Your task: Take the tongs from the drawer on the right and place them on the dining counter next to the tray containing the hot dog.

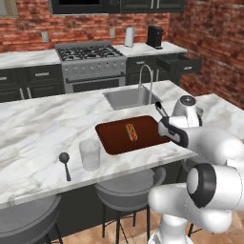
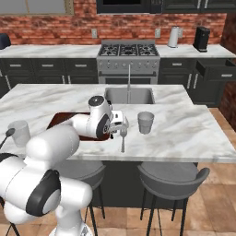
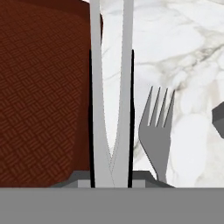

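Observation:
My gripper (image 3: 111, 177) is shut on the tongs (image 3: 97, 87), whose two slim pale-edged arms reach away from the fingertips over the right edge of the dark red-brown tray (image 3: 39, 96). In the left base view the gripper (image 1: 165, 122) hangs low over the dining counter (image 1: 43, 124) at the tray's (image 1: 112, 138) right end, and the tongs' black end (image 1: 160, 109) sticks out behind it. The hot dog (image 1: 131, 132) lies in the middle of the tray. The drawer (image 1: 183, 63) stands open at the back right.
A grey fork (image 3: 156, 131) lies on the marble just right of the tongs. A glass cup (image 2: 145, 122) stands beyond the fork. Another glass (image 1: 89, 154) and a dark spoon (image 1: 65, 163) sit left of the tray. The sink (image 1: 128, 96) with its arched tap lies behind.

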